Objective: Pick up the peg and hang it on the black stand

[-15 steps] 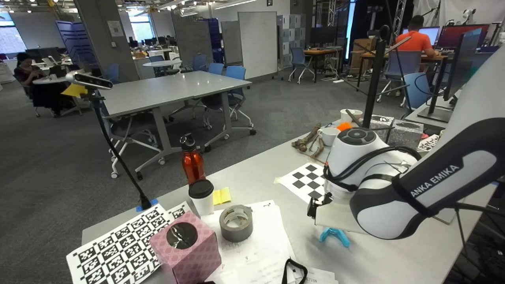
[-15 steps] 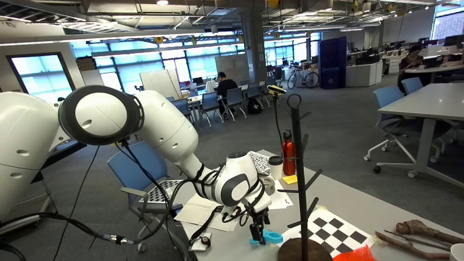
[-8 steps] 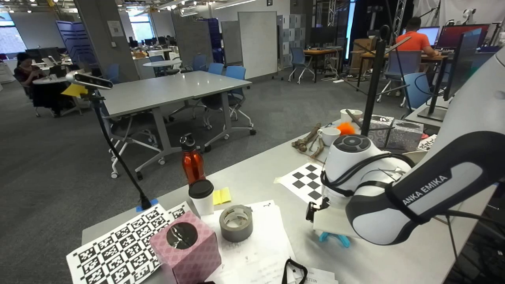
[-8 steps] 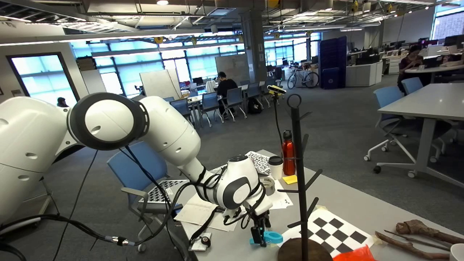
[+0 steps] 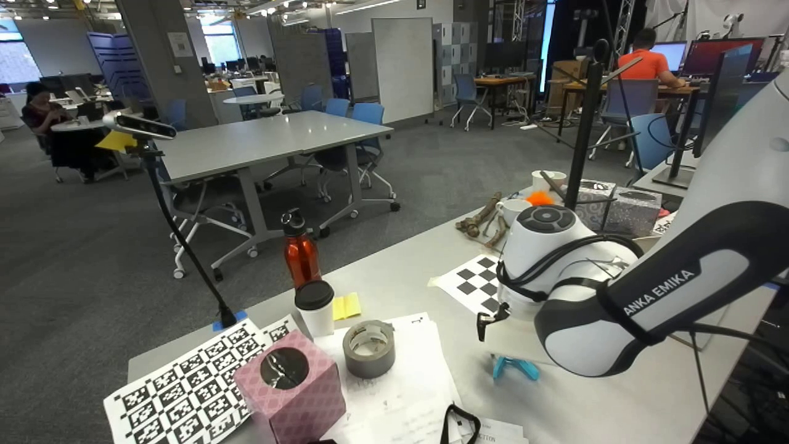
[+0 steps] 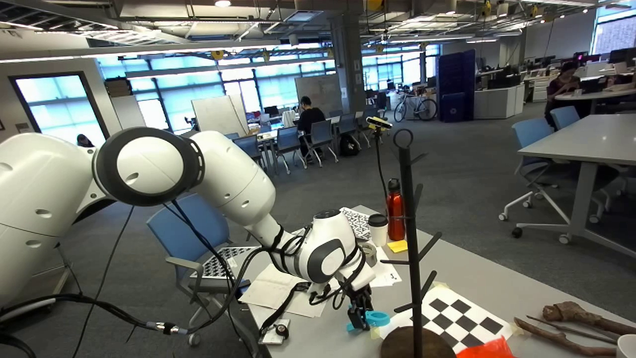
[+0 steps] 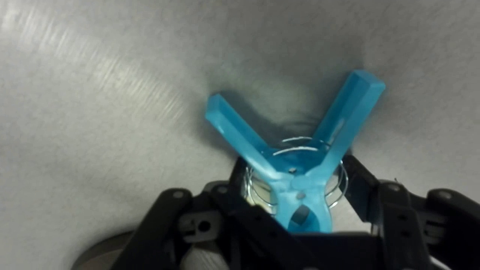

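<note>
Claw (image 7: 296,180), one: closing around the sprung middle of the peg (image 7: 300,185). Peg, one: blue, handles splayed, low over or on the counter (image 5: 573,407), I cannot tell which; apart from the stand (image 6: 410,223). Stand, one: black, upright, branched, brown base. Further: tape roll (image 5: 370,365), pink box (image 5: 302,404), lidded cup (image 5: 315,311) beside red bottle (image 5: 302,259)
</note>
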Available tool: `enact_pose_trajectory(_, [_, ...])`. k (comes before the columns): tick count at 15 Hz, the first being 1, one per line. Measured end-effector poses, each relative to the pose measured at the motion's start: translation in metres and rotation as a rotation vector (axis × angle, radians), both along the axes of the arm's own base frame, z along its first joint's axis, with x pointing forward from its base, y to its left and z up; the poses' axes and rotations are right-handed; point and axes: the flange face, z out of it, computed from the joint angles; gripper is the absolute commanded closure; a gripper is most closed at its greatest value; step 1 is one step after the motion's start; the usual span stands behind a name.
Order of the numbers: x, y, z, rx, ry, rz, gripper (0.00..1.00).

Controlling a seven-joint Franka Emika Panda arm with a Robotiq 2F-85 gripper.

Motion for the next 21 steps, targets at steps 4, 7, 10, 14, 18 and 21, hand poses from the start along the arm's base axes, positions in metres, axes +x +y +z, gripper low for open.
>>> enact_pose_trajectory(4, [0.001,0.002,0.003,-0.008,-0.006,0.006,0.63])
enact_pose_trajectory(7, [0.004,0.004,0.014,-0.018,-0.023,0.014,0.63])
enact_pose_trajectory(10, [0.007,0.008,0.034,-0.024,-0.048,0.026,0.63])
enact_pose_trajectory(14, [0.009,0.013,0.064,-0.022,-0.079,0.043,0.63])
enact_pose_trajectory(18, [0.010,0.015,0.095,-0.017,-0.112,0.061,0.63])
enact_pose_trajectory(21, [0.011,0.015,0.121,-0.018,-0.142,0.082,0.63])
